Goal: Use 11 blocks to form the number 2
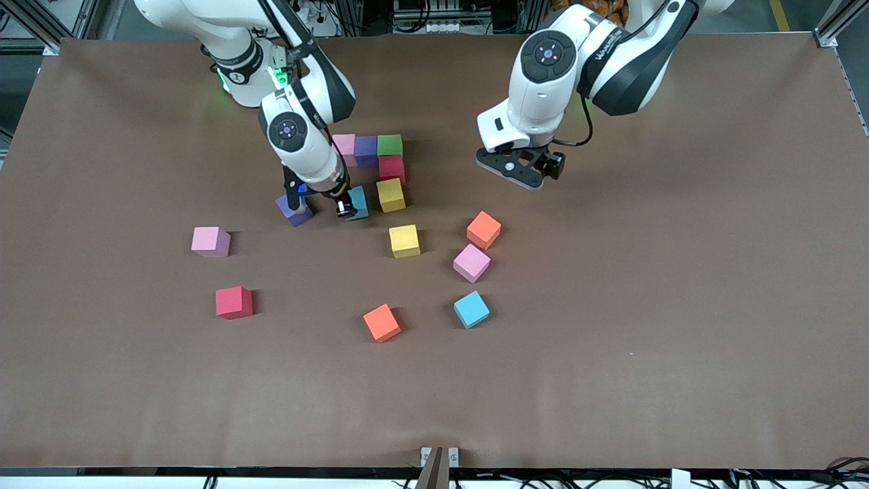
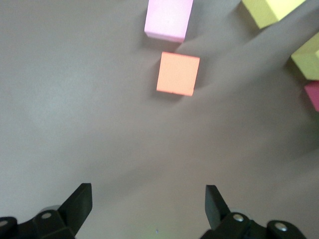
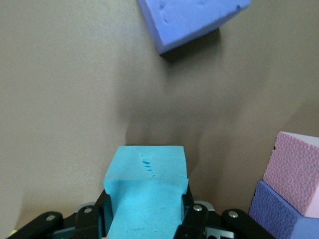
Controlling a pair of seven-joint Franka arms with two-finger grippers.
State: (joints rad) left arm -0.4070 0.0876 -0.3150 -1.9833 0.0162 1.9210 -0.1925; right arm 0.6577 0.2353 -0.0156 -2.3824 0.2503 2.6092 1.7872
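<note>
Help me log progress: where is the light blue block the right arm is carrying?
The light blue block sits clamped in the right gripper, low beside the yellow block that ends the started figure, with a loose purple block next to it toward the right arm's end.

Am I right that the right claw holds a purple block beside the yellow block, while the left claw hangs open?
Not purple: the right claw holds a light blue block, as the right wrist view shows. It is beside the yellow block, and the left claw hangs open.

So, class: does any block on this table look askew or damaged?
Yes. The loose purple block beside the figure sits twisted off the rows' line, and the light blue block in the right end effector shows small dents on its face.
</note>
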